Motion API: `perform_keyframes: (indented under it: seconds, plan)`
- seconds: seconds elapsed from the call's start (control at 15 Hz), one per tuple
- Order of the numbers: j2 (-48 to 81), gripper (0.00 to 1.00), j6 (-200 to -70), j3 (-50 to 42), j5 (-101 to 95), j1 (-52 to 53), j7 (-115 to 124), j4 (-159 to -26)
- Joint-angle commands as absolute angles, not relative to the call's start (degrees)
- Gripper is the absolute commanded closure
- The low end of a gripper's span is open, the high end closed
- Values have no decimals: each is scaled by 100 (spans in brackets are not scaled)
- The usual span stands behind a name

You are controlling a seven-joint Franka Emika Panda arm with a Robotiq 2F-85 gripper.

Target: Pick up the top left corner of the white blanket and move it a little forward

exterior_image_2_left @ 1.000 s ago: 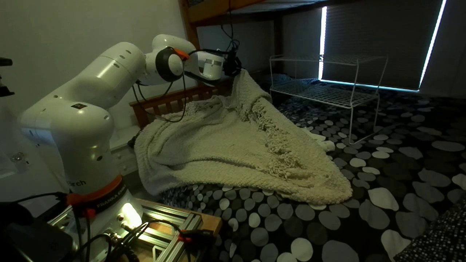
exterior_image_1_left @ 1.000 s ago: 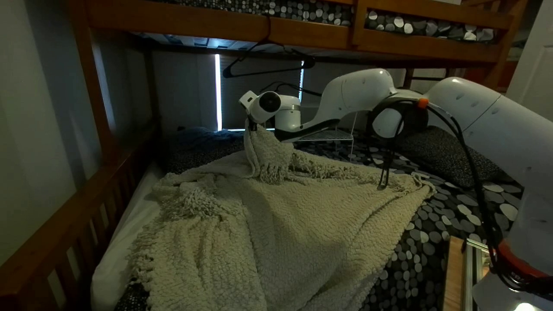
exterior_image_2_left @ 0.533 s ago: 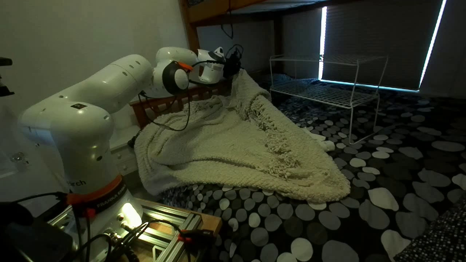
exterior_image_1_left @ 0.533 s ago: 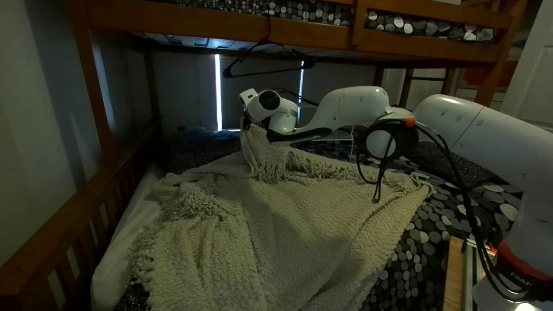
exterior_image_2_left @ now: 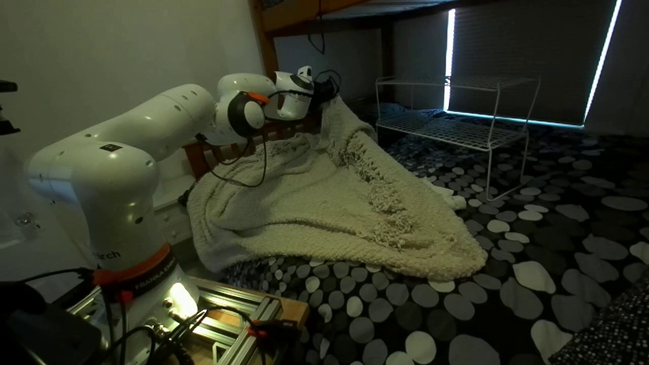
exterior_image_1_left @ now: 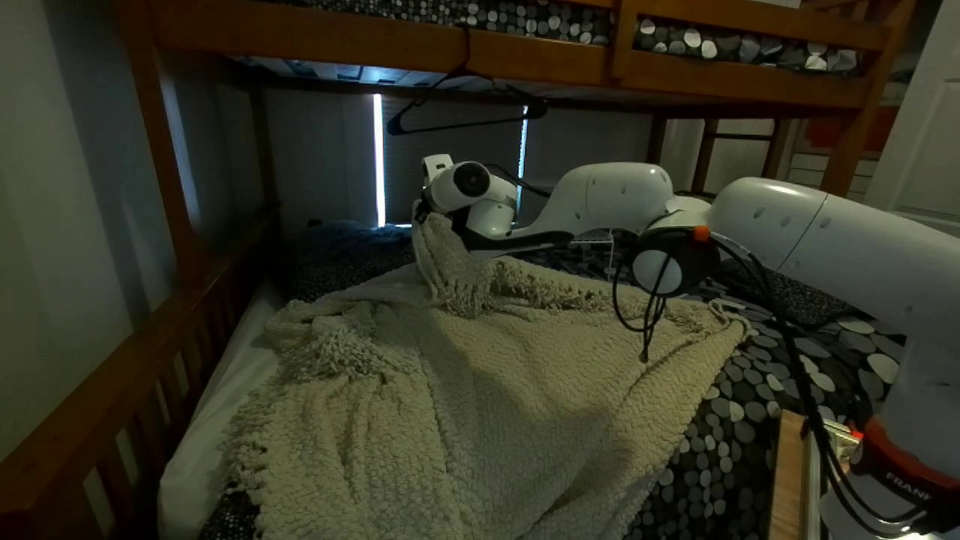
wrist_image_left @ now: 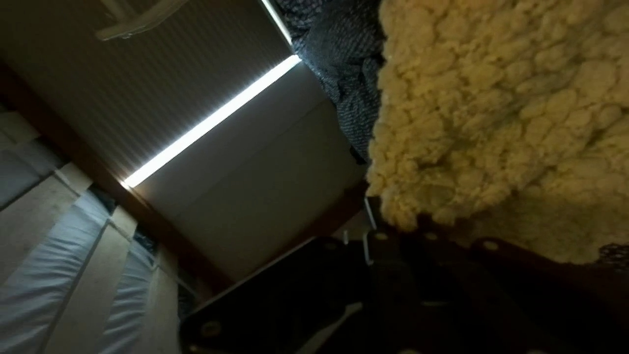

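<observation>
Black two-finger gripper [exterior_image_2_left: 327,97] is pinching the raised cream corner [exterior_image_2_left: 338,114] of the large off-white knitted blanket with tasselled edges [exterior_image_1_left: 517,375]. Jaws are looking closed down on the knit; the very tips are hiding in fabric and shadow, so can't tell the exact gap. In the wrist view, knit is filling the upper right, sitting right against the dark gripper along the bottom. Crumpled blue-grey cloth [wrist_image_left: 344,64] is showing just beside the knit's edge there.

Blanket is lying rumpled over the black bedding with grey and white pebble print [exterior_image_2_left: 537,284]. Gripped corner is standing up off it as a peak, folds and a cream fringe band [exterior_image_2_left: 390,208] running down from it.

White robot arm with orange trim [exterior_image_2_left: 177,111] is arching over the blanket, thin black cables [exterior_image_1_left: 645,349] sagging in front of the knit in both exterior views.

Surroundings: white two-tier wire rack [exterior_image_2_left: 451,134] is standing on the bedding near the raised corner. Black clothes hanger [exterior_image_1_left: 465,126] is hanging at the brown wooden upper-bunk rail [exterior_image_1_left: 360,31]. Dark window blind [exterior_image_2_left: 527,61] is leaking light around its edges.
</observation>
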State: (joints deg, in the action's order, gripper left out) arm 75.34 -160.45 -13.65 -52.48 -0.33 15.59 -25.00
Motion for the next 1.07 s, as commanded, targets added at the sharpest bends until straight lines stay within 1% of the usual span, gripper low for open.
perform_keyframes:
  seconds: [0.0,0.47,0.53,0.6,0.67,0.73,0.8,1.0]
  plan:
    - [7373,99,-16286,-2937,-5247,214,3126,-2487]
    - [7522,99,-15738,-5988,-5271,869,6254,-2430]
    - [7611,99,-15663,-6239,-5480,930,6689,-2436]
    - [7697,97,-15749,-6365,-5610,962,6944,-2446]
    - [7761,71,-15811,-6418,-5606,988,7024,-2458]
    - [7819,70,-15905,-6367,-5583,994,6939,-2467]
    - [7826,65,-16069,-6028,-5399,984,6415,-2555]
    - [7649,40,-16433,-5107,-4927,1158,5192,-3210]
